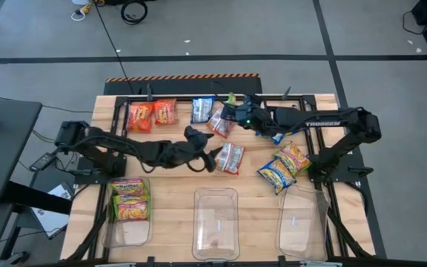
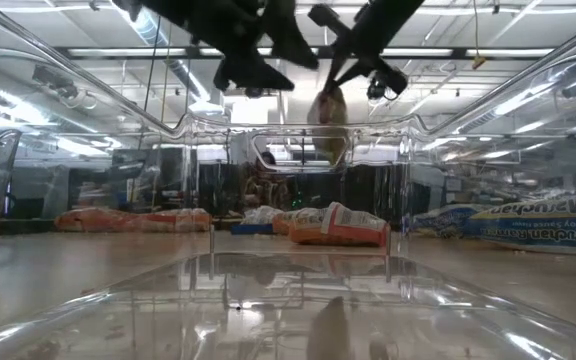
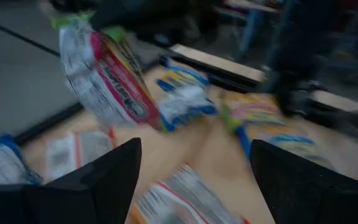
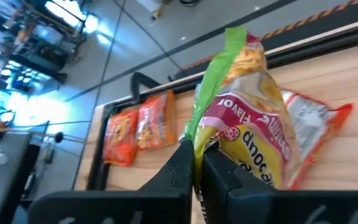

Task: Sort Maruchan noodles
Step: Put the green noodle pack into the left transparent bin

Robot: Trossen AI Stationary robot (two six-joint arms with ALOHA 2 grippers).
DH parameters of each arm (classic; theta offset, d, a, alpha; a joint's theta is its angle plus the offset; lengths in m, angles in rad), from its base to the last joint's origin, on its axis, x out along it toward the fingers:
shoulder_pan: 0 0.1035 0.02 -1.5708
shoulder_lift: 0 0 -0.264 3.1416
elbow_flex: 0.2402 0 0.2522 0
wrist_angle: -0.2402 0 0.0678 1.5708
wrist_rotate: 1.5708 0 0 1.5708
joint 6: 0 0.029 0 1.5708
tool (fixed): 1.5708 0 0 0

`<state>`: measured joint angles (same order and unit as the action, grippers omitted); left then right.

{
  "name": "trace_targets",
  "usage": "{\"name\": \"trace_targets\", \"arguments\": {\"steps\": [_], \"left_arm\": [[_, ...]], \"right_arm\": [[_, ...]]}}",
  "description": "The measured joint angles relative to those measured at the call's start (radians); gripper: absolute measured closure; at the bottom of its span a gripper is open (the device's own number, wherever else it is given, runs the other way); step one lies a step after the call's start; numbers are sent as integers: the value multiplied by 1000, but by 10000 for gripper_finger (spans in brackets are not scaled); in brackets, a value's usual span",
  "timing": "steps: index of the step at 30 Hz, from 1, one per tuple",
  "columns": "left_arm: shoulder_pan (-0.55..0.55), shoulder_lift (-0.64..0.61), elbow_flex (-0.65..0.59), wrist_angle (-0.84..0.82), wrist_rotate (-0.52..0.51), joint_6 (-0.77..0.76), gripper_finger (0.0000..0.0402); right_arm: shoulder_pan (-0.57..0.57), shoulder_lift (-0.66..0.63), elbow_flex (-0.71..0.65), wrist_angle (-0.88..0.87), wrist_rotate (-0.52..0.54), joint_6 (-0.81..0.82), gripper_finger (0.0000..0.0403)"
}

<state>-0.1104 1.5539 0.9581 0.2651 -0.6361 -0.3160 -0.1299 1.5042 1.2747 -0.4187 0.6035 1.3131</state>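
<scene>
My right gripper (image 1: 237, 111) (image 4: 196, 152) is over the far middle of the table, shut on a green-yellow Maruchan packet (image 4: 247, 118) (image 3: 107, 78). In the low view this packet (image 2: 330, 125) hangs in the air. My left gripper (image 1: 215, 157) (image 3: 191, 180) is open and hovers near the table's middle, just left of an orange-red packet (image 1: 230, 157) that lies flat. Two orange-red packets (image 1: 153, 115) and a blue one (image 1: 202, 109) lie at the far edge. Blue-and-yellow packets (image 1: 284, 167) lie to the right. Green-yellow packets (image 1: 129, 199) sit in the left bin. My right gripper pinches the green-yellow packet between its two fingers at the green sealed end (image 4: 211, 93). The fingers come from the table's right. The packet is lifted clear of the table and hangs below the fingers (image 2: 368, 65), its body slack and crinkled.
Three clear plastic bins stand along the near edge: left (image 1: 117, 233), middle (image 1: 215, 222) and right (image 1: 302, 222). Another orange-red packet (image 4: 316, 118) lies under the held one. A dark frame rail (image 1: 184, 95) runs along the far edge. Bare wood shows between the packets and the bins.
</scene>
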Motion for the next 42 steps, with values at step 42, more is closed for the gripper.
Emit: {"name": "trace_targets", "arguments": {"steps": [42], "left_arm": [[206,75,4,239,-11,258,150]], "right_arm": [[75,7,-1,232,-77,-1,378]]}}
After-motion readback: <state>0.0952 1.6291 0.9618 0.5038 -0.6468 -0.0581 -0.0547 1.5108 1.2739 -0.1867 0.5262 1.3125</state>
